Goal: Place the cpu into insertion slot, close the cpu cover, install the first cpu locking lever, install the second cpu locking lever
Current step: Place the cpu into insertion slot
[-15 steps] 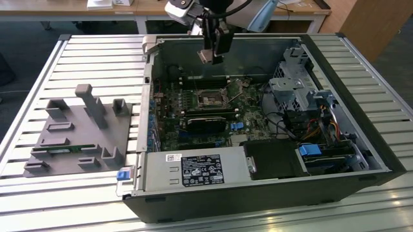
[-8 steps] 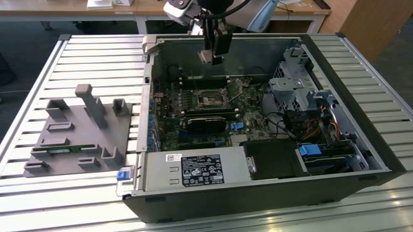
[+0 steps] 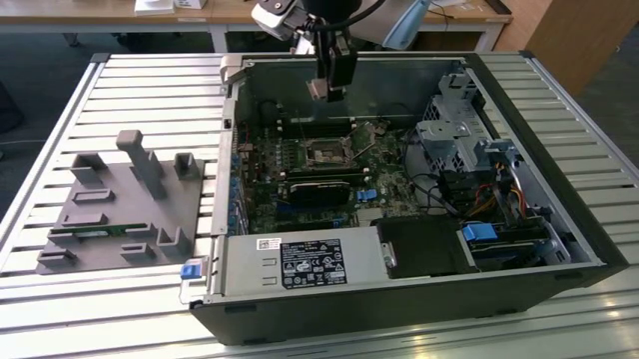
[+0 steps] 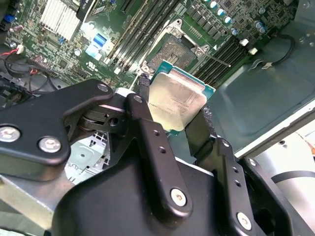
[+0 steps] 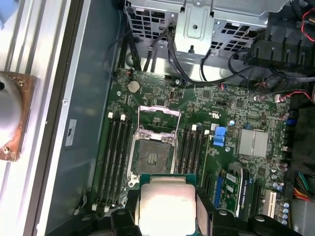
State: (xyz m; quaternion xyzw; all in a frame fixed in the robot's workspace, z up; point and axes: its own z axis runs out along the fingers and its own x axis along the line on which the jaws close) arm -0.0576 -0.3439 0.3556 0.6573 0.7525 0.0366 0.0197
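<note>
My gripper (image 3: 330, 91) hangs above the back of the open computer case, shut on the cpu (image 4: 174, 101), a flat square chip with a pale metal top and green edge. In both wrist views the black fingers (image 4: 142, 93) clamp two opposite edges of the cpu (image 5: 165, 201). The insertion slot (image 5: 153, 156) lies bare on the green motherboard (image 5: 231, 105), a short way off from the chip and below it. The cpu cover (image 5: 158, 120) is swung open, away from the insertion slot (image 3: 328, 153). In the second wrist view the insertion slot (image 4: 176, 49) sits just past the chip.
Black memory slots (image 5: 115, 157) flank the socket on both sides. A metal drive cage (image 3: 454, 134) with cables fills the case at the exterior view's right, and the power supply (image 3: 299, 262) sits at the front. A grey fixture block (image 3: 120, 202) stands on the slatted table.
</note>
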